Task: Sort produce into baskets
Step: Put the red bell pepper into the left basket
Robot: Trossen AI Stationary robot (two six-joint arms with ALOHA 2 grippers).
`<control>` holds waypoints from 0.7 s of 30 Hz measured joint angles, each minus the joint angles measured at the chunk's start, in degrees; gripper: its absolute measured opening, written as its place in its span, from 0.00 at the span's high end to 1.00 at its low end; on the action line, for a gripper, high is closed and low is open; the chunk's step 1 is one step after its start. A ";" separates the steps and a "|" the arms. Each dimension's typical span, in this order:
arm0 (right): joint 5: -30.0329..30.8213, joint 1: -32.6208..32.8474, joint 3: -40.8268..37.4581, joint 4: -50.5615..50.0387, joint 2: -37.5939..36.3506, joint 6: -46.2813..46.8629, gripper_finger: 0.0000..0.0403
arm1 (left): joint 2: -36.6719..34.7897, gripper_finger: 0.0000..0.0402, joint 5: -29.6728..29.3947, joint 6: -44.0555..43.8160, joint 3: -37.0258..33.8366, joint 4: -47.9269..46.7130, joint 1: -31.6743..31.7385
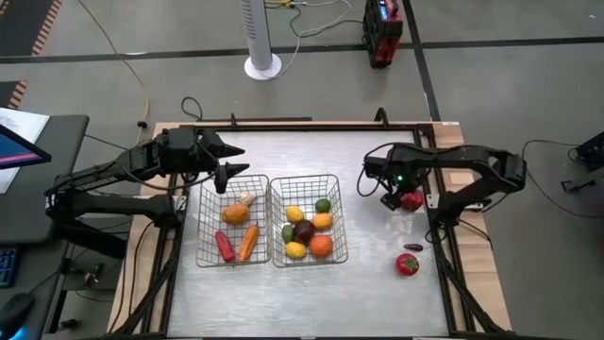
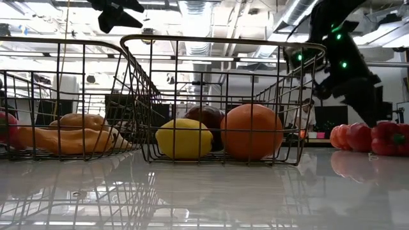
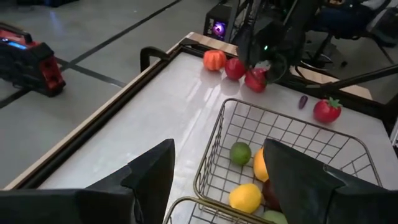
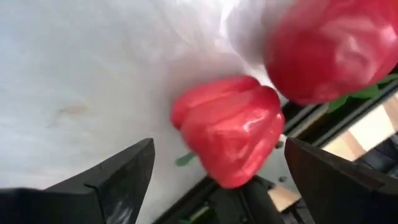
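Two wire baskets stand side by side mid-table: the left basket holds an orange piece, a whitish bulb, a red pepper and a carrot, and the right basket holds several round fruits. A red bell pepper lies on the table at the right, next to another red piece. My right gripper hangs open over the pepper, a finger on either side and apart from it. A red tomato and a small purple piece lie nearer. My left gripper is open above the left basket's far edge.
A dark raised frame borders the table's far and side edges. An orange-red piece lies beyond the red ones near the right edge. Bare tabletop lies far of the baskets and near the front edge.
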 joint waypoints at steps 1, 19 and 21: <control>0.34 -0.33 -0.43 0.02 0.97 -0.17 0.05 | 0.00 0.42 -0.02 -0.35 0.00 -0.01 0.00; 0.22 -0.58 -3.65 2.40 11.96 -4.91 0.30 | 0.00 0.42 0.00 -2.33 -0.02 -0.22 0.00; 0.18 -0.58 -2.82 2.73 11.15 -4.91 0.30 | 0.00 0.42 0.00 -2.21 -0.02 -0.22 0.00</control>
